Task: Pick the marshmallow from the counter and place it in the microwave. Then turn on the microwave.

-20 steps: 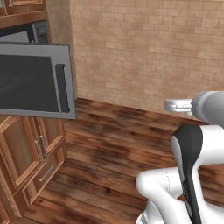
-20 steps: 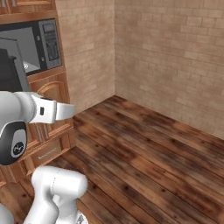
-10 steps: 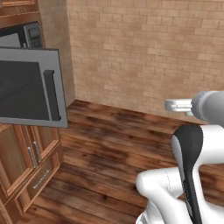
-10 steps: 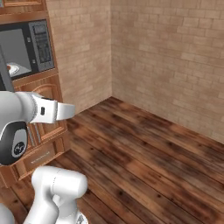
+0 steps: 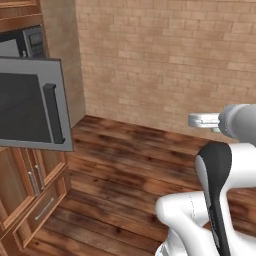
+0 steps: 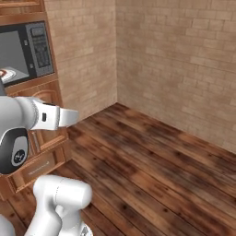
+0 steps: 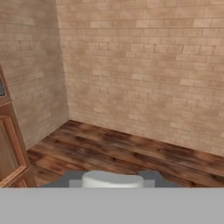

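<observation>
Marshmallow (image 7: 112,179) sits right between the two finger tips of the end effector (image 7: 112,180) in the hand view. It is a white stubby shape, with a dark tip pressed against each of its sides. The end effector is closed on it. Only its rounded top edge shows. That edge runs straight across from one finger tip to the other. Its lower part is cut off, so I cannot tell which way its long axis runs.

It is outside the microwave (image 6: 26,50), off to that appliance's right and apart from it. Beyond it lie the brick wall (image 7: 144,65) and the wooden floor (image 7: 131,151). The microwave is built into the brown wooden cabinets (image 5: 30,190), and its door (image 5: 31,104) is swung open with the black vertical handle (image 5: 53,113) facing out. In the right base view the keypad (image 6: 40,46) is dark grey. A white red-rimmed plate (image 6: 6,73) lies inside the cavity, to the keypad's left.
</observation>
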